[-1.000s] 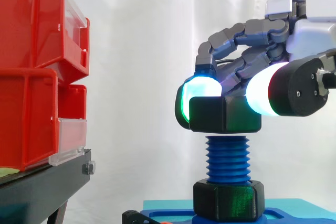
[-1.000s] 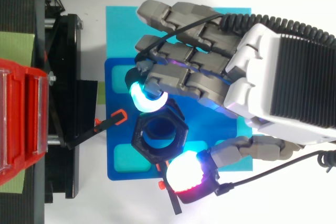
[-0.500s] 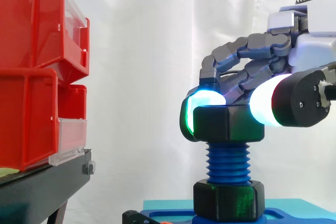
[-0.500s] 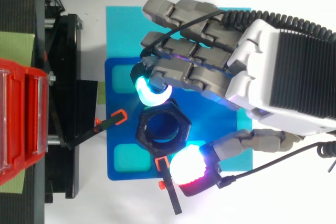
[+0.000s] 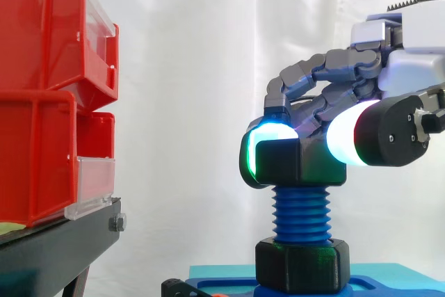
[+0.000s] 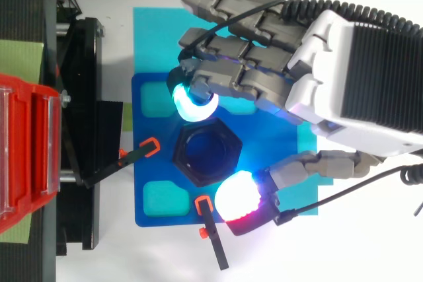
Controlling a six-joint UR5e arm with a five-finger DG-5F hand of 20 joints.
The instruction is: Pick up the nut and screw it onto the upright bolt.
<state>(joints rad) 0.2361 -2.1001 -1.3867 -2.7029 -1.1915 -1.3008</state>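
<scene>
The black hex nut (image 5: 300, 161) (image 6: 206, 155) sits on the top threads of the upright blue bolt (image 5: 301, 215). My hand (image 5: 348, 99) (image 6: 291, 77) comes in from the right, with its fingers curled over the nut. A cyan-green glowing fingertip (image 6: 192, 105) presses one side and the white-red glowing thumb pad (image 6: 234, 197) presses the opposite side, pinching the nut. A second black nut (image 5: 301, 263) sits at the bolt's foot on the blue base (image 6: 155, 211).
Red bins (image 5: 49, 95) (image 6: 26, 156) are stacked on a black stand (image 5: 62, 248) at the left. A cyan mat (image 6: 152, 37) lies under the blue base. Small black clamps with orange tips (image 6: 149, 146) lie beside the base.
The nut has dropped onto the bolt's top and turned; blue now shows through its hole from above. The hand has shifted up in the top view, fingers still on the nut.
</scene>
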